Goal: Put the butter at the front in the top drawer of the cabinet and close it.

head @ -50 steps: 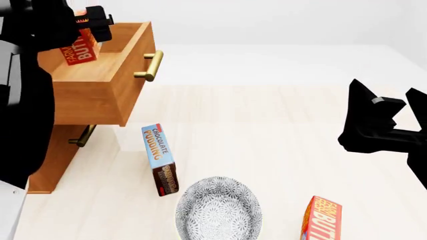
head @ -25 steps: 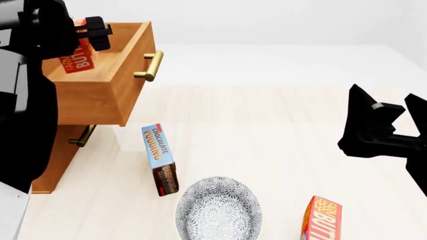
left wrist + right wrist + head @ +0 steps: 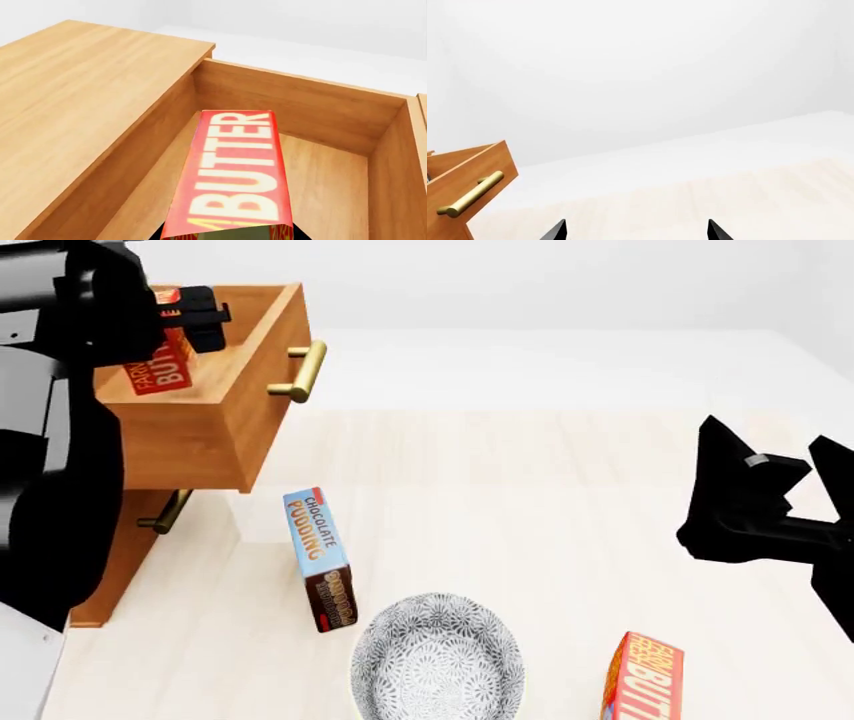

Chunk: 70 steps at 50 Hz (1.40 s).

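The cabinet (image 3: 114, 540) fills the left edge of the head view, its top drawer (image 3: 220, 410) pulled open at upper left. The left gripper (image 3: 171, 308), jaws pinching the butter (image 3: 158, 368), holds the carton tilted inside the drawer. At right, the right gripper (image 3: 787, 472) hangs over the pale floor with jaws spread and empty. Along the bottom sit a patterned bowl (image 3: 437, 660), a pudding box (image 3: 319, 558) and a second butter carton (image 3: 646, 680) at lower right.
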### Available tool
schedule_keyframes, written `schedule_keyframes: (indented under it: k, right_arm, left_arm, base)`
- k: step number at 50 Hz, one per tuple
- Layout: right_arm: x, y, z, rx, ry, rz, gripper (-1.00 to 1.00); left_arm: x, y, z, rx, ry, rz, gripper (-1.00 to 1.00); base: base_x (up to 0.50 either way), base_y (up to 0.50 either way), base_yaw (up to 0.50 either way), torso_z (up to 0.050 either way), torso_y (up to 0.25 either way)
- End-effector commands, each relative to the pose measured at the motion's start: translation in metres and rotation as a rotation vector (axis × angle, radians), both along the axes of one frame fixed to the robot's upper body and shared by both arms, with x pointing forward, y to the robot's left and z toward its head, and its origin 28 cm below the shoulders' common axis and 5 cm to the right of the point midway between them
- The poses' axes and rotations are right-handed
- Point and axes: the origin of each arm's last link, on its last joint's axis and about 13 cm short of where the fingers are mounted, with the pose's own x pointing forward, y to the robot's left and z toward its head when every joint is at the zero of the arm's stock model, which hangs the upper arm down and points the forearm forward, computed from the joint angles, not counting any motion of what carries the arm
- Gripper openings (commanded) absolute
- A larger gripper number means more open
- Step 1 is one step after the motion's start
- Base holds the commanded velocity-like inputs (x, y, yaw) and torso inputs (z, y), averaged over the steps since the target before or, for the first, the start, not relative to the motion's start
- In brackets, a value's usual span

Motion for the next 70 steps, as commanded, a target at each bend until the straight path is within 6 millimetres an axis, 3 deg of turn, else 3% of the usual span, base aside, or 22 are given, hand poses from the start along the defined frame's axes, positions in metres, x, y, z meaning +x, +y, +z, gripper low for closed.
schedule_keyframes:
  k: [1,69,70]
  right_arm:
    - [-0.0012,0.0001,-0.0008,0.006,0.000,-0.002,1.00]
    - [-0.0078,-0.0015,-0.0027,0.023,-0.018,-0.012,1.00]
    - [-0.0081,-0.0015,-0.0029,0.024,-0.018,-0.013,1.00]
  left_arm:
    - [-0.0009,0.0006,0.0067,0.036,-0.012,0.005,-1.00]
    - [-0.0019,-0.0048,0.0056,0.011,0.018,-0.042,-1.00]
    - [-0.0019,-0.0051,0.0057,0.011,0.018,-0.043,1.00]
  base:
    - [0.00,0.00,0.00,0.000,0.000]
    - [0.00,0.00,0.00,0.000,0.001]
    - [0.00,0.00,0.00,0.000,0.000]
